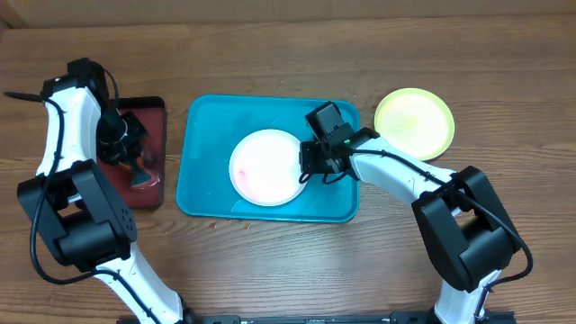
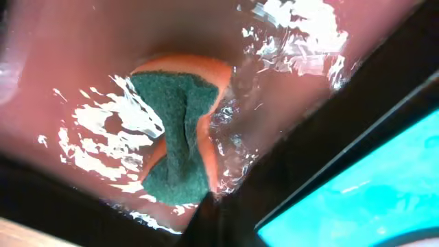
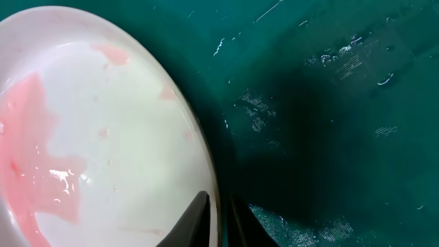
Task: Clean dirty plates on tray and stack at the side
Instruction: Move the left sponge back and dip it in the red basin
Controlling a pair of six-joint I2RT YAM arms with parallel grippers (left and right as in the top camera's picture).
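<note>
Two plates, two trays, one sponge. Left gripper (image 1: pixel 131 155), angled down, pinching sponge (image 2: pixel 175 130) over dark red tray (image 1: pixel 153 112). Right gripper (image 1: pixel 312 165), low, fingers astride rim of white plate (image 1: pixel 265 166) on turquoise tray (image 1: pixel 202 135); grip unclear. Yellow-green plate (image 1: pixel 414 121) on table (image 1: pixel 270 54), beside that tray.

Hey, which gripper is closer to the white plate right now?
Right. The right gripper is at the white plate's right rim, jaws astride it. The left gripper is well to its left, over the dark red tray.

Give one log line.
left gripper shut by sponge, red tray | right gripper shut on white plate rim, blue tray | yellow-green plate on table
</note>
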